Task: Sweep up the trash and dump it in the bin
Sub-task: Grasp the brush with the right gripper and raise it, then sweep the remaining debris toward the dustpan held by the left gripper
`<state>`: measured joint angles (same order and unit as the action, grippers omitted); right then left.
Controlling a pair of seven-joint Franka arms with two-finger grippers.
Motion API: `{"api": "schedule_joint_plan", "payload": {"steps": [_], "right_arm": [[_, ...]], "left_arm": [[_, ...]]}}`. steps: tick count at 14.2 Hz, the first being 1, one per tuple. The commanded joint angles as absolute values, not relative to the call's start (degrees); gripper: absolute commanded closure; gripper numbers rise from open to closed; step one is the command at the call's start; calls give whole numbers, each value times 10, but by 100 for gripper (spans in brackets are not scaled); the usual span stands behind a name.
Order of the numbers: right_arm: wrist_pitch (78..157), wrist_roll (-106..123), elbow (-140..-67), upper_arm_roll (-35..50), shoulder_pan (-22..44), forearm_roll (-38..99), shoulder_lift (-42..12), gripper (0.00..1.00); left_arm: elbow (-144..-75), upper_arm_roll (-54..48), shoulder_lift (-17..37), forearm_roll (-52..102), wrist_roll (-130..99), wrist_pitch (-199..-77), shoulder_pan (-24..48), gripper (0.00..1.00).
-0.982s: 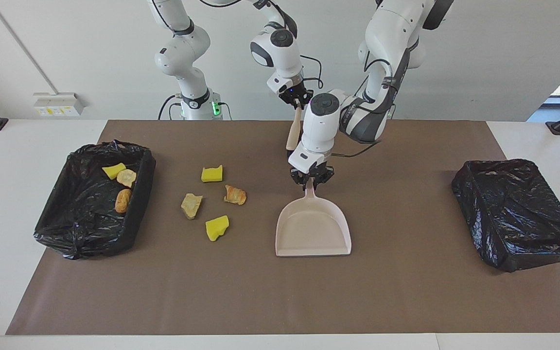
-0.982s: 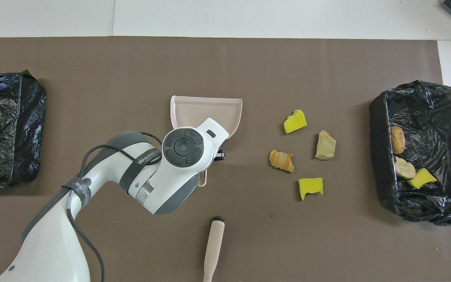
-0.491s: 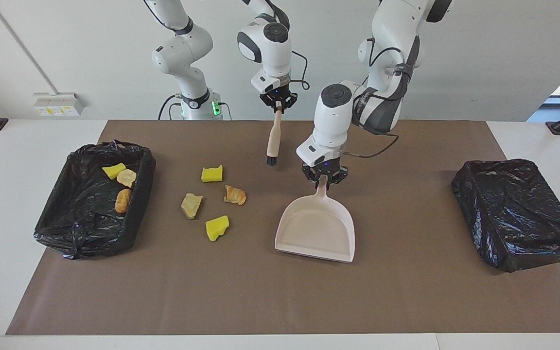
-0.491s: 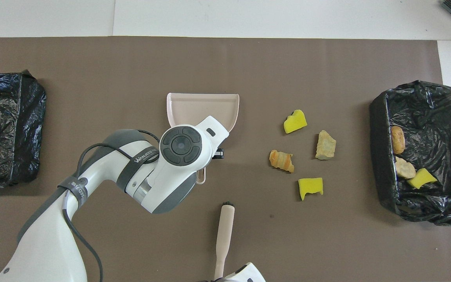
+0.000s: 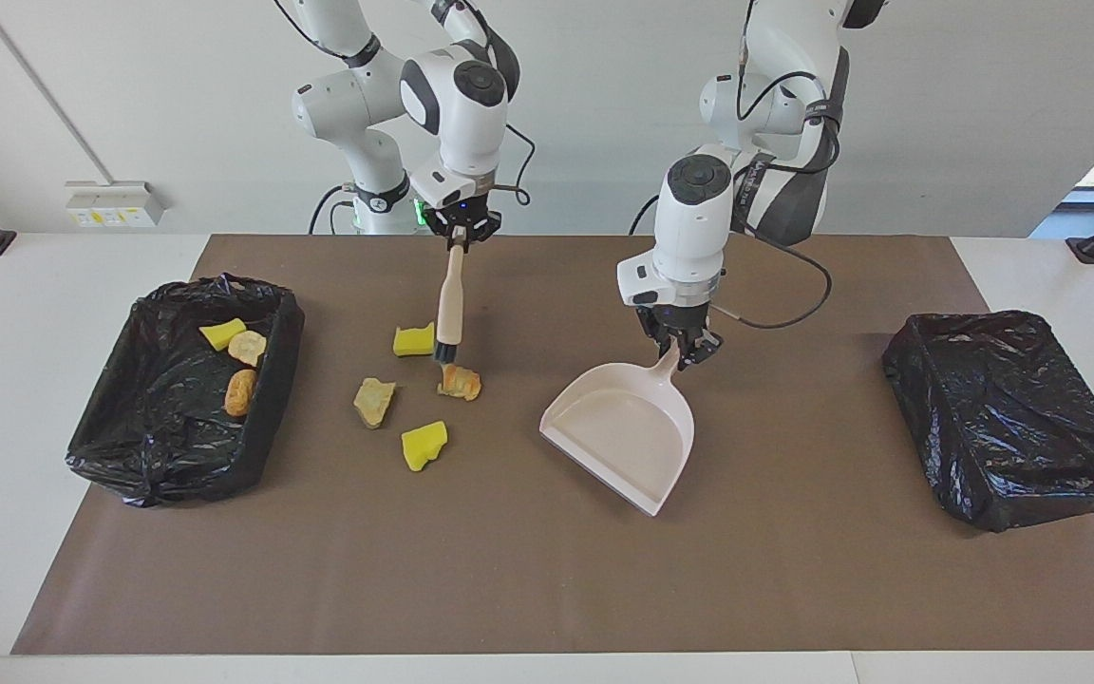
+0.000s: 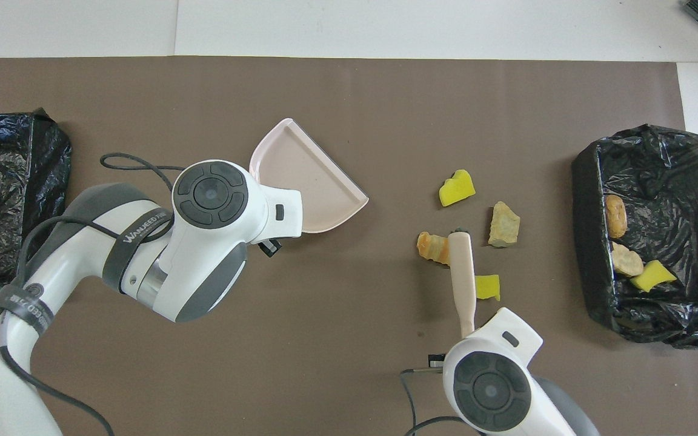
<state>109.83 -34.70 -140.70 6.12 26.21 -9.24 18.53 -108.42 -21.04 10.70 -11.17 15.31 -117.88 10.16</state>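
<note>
My right fingers (image 5: 459, 242) clench the brush (image 5: 450, 309) handle, its black bristles at a tan-brown piece of trash (image 5: 460, 382). My left fingers (image 5: 683, 349) grasp the pale pink dustpan (image 5: 625, 434) beside it. Four trash lumps, yellow spongy and tan bread-like, lie on the tabletop (image 5: 794, 570); three sit in the bin (image 5: 177, 399).

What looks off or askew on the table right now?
The dustpan, held by its handle in the left pincer, sits skewed, one corner of its mouth lifted off the mat. Four trash pieces still lie loose beside the bin. Nothing looks damaged.
</note>
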Motion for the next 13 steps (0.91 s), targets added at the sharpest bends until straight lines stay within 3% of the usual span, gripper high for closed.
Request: {"api": "schedule_joint_plan", "payload": {"steps": [1, 5, 13], "right_arm": [[1075, -274, -1387, 69, 210, -167, 164, 100], [1081, -121, -1330, 70, 98, -259, 102, 100], [1126, -161, -1280, 73, 70, -288, -13, 100]], "left_arm": [[-1085, -214, 103, -120, 233, -1165, 98, 100], [-1078, -217, 112, -123, 330, -1159, 104, 100], [-1117, -260, 106, -134, 354, -1144, 121, 100]]}}
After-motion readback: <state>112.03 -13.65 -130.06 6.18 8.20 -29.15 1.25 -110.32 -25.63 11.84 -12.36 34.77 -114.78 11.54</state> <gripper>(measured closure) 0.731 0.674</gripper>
